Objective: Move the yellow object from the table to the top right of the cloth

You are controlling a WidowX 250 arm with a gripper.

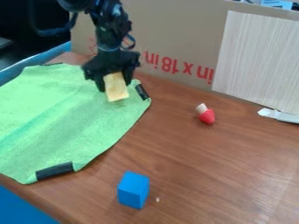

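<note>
Claw (pixel 114 85) grips the yellow object (pixel 117 93) at the green cloth's (pixel 73 120) top right.

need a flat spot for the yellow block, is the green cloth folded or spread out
Spread out: the green cloth lies in one broad sheet on the table, black strips at its edges.

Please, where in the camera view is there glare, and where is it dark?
In the camera view, pale sheen on the wooden table toward the lower right; nearly black background at the upper left; duller shading on the green cloth below its bright upper part.
</note>
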